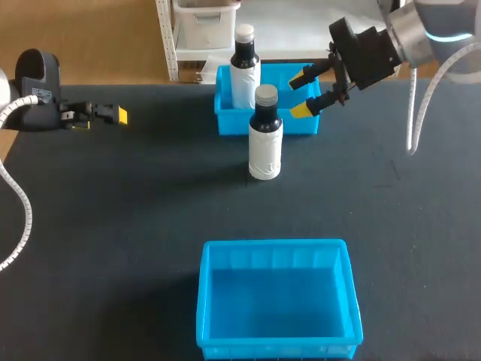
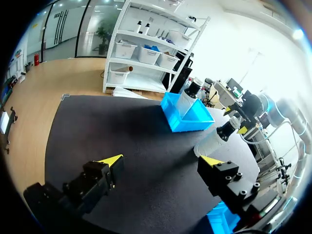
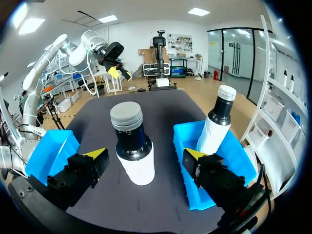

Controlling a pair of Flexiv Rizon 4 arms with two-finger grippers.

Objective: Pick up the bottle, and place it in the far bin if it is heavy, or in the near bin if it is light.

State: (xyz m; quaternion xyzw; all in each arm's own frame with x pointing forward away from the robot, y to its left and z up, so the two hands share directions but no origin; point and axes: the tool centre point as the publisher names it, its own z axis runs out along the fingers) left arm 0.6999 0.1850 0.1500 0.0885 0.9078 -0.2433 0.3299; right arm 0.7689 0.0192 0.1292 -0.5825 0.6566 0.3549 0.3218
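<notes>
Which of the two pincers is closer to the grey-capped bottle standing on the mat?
Right. The right pincer, open, hangs close by the grey-capped bottle, on its far right side; the left pincer is far off to the bottle's left.

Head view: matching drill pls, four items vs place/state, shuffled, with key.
1. grey-capped bottle
2. white-capped bottle
3. near bin
4. right hand

A. open, by the right end of the far bin
B. nothing inside
C. standing in the far bin
D. upright on the table, between the two bins

Pairs: 1-D, 2-C, 3-B, 4-A.
</notes>
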